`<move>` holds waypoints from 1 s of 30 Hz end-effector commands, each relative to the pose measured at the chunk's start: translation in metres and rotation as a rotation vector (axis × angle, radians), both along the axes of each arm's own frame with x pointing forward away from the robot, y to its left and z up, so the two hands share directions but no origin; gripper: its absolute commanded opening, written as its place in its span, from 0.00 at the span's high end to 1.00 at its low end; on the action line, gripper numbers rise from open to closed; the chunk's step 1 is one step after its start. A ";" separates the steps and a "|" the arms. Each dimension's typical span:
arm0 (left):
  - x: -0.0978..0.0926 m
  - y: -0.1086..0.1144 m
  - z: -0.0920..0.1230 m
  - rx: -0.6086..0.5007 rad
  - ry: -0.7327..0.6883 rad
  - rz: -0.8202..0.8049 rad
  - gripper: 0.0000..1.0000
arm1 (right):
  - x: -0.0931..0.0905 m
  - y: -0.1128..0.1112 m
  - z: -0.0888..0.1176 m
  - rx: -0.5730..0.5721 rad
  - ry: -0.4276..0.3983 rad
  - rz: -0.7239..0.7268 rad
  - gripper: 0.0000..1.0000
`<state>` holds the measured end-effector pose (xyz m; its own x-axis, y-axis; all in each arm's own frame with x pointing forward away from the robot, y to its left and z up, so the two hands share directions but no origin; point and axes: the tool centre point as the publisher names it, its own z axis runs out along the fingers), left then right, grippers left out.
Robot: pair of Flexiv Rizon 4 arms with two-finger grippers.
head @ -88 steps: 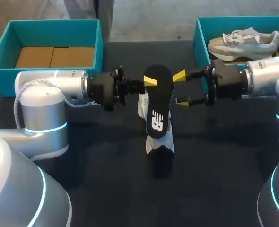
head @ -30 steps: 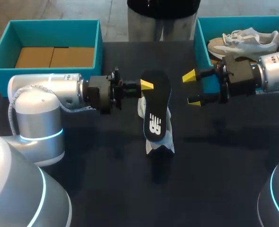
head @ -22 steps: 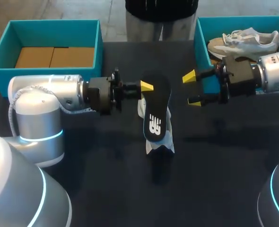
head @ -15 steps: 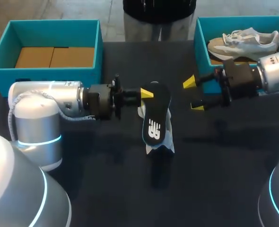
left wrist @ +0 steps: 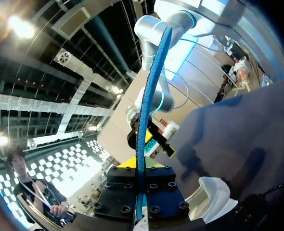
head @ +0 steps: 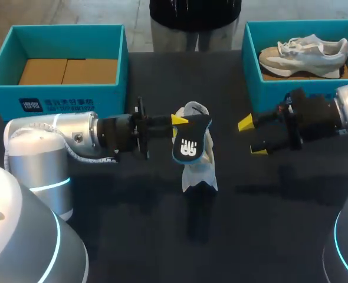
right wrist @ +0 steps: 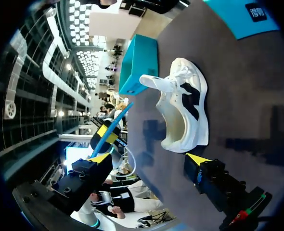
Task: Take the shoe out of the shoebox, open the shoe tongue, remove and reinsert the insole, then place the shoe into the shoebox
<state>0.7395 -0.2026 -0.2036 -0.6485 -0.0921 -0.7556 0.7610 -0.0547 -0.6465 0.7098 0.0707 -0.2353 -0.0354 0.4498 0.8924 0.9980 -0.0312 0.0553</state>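
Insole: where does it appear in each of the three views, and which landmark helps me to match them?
Head view: the insole is mid-table, clamped in the left gripper.
Left wrist view: an edge-on blue strip between its own fingers.
Right wrist view: a thin blue curve in the other arm's gripper, beside the shoe.
Shared landmark: the white shoe.

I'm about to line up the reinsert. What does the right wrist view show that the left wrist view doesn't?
Right wrist only: the whole white shoe, its mouth open to view and the tongue pulled back, with a teal shoebox beyond it. Left wrist only: the insole edge-on, close up where the left jaws clamp it, and the right arm beyond. Both: the insole held in the left jaws, and at least part of the shoe.
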 end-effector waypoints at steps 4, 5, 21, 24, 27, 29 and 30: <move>-0.006 0.006 0.001 -0.039 0.083 -0.006 1.00 | -0.010 0.005 -0.012 -0.039 -0.129 -0.045 0.00; -0.006 0.006 0.002 -0.046 0.103 -0.006 1.00 | -0.010 0.005 -0.014 -0.043 -0.142 -0.035 0.00; -0.011 0.000 -0.006 -0.082 0.253 -0.057 1.00 | -0.007 0.012 -0.036 -0.053 -0.155 -0.032 0.00; -0.011 0.000 -0.008 -0.082 0.256 -0.061 1.00 | -0.007 0.012 -0.036 -0.053 -0.155 -0.032 0.00; -0.010 0.000 -0.012 -0.089 0.267 -0.057 1.00 | -0.007 0.012 -0.036 -0.053 -0.155 -0.032 0.00; -0.009 0.000 -0.015 -0.089 0.270 -0.055 1.00 | -0.007 0.012 -0.036 -0.053 -0.155 -0.032 0.00; -0.009 -0.001 -0.016 -0.093 0.274 -0.055 1.00 | -0.007 0.012 -0.036 -0.053 -0.155 -0.032 0.00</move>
